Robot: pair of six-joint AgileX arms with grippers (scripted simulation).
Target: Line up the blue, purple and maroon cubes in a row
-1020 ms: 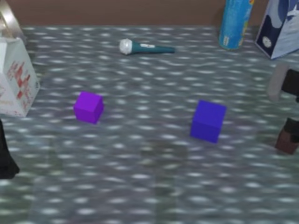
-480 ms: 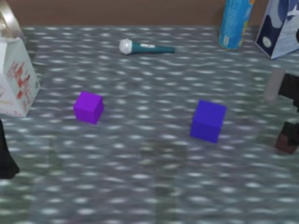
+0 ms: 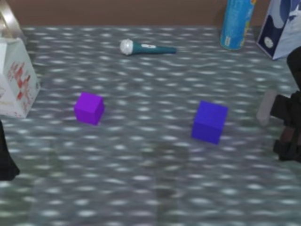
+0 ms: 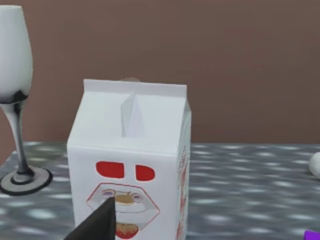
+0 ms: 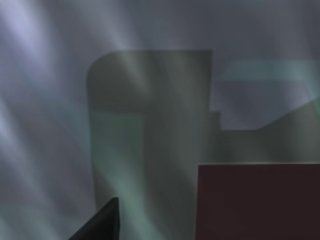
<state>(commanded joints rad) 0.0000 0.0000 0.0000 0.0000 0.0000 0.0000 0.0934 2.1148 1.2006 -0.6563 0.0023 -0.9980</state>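
Note:
The purple cube (image 3: pixel 88 108) rests on the table's left half and the larger blue cube (image 3: pixel 209 121) right of centre. My right gripper (image 3: pixel 288 140) hangs at the table's right edge, directly over the maroon cube, which it covers in the top view. The right wrist view shows that maroon cube (image 5: pixel 257 200) close below, beside one dark finger (image 5: pixel 102 222) that does not touch it; the gripper is open. At the left edge my left gripper (image 3: pixel 5 160) stays parked and open, with one finger (image 4: pixel 97 225) in front of a milk carton.
A white milk carton (image 3: pixel 16 77) and a wine glass (image 4: pixel 15 75) stand at the far left. A teal microphone (image 3: pixel 146 47) lies at the back. At the back right stand a blue can (image 3: pixel 236 23) and a blue-white carton (image 3: pixel 282 28).
My right gripper has come down and inward over the maroon cube, which showed at the right edge before and is now covered in the top view. The other cubes and the left arm are unmoved.

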